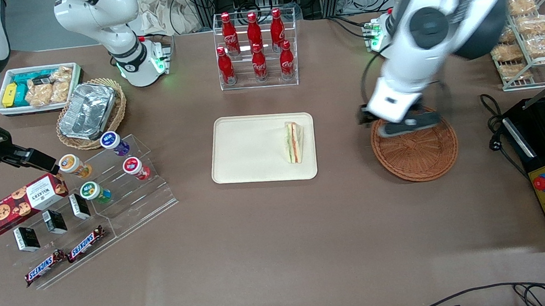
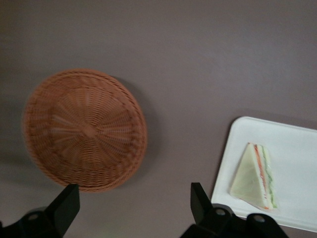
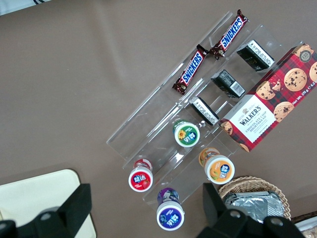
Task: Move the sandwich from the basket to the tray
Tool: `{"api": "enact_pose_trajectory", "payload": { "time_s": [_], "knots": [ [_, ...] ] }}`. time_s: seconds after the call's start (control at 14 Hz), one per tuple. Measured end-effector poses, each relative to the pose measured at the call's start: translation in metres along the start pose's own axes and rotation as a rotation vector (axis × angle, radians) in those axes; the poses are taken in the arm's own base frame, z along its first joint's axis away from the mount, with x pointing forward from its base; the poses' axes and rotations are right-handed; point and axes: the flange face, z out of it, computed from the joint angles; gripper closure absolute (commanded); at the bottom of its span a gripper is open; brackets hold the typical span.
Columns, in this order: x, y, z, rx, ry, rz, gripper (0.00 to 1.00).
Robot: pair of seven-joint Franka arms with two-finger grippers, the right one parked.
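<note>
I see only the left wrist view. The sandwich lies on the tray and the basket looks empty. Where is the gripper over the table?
Observer: In the front view the gripper hangs above the basket, at its edge farther from the front camera, with its fingers open and holding nothing.
Operator: Where on the tray is the sandwich?
Observer: The sandwich lies at the end of the tray nearer the basket; the rest of the tray is bare.
Operator: What stands near the tray that I miss?
Observer: A clear rack of red cola bottles stands farther from the front camera than the tray.
</note>
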Motion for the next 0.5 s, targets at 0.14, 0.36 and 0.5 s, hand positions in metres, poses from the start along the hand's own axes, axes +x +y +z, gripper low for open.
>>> {"api": "enact_pose_trajectory", "payload": {
  "time_s": [0.14,0.36,0.5],
  "knots": [
    [0.021,-0.044,-0.021,0.005,-0.013,0.072,0.01],
    [0.042,-0.098,-0.029,0.029,-0.01,0.155,0.01],
    [0.049,-0.121,-0.045,0.052,0.012,0.136,0.01]
  ]
}}
